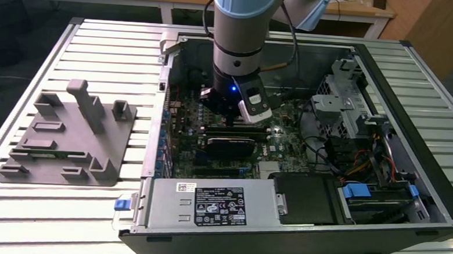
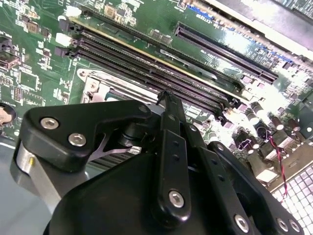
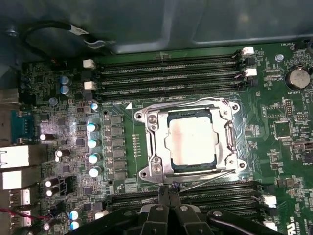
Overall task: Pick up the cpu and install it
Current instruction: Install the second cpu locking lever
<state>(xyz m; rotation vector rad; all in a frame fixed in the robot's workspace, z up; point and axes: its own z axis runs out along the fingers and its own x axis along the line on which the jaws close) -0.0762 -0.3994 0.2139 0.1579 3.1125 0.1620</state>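
Jaws of the gripper [image 3: 168, 192] are pressed together and hold nothing. The cpu [image 3: 191, 140] sits flat in its metal socket frame [image 3: 154, 143] at the middle of the first wrist view, apart from the fingertips [image 3: 169, 190]. Memory slots [image 3: 168, 73] run close along two sides.

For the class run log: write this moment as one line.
arm: inside the computer case | gripper: fingers together, holding nothing, just beside the socket | cpu: seated flat in the socket frame | memory slots: alongside
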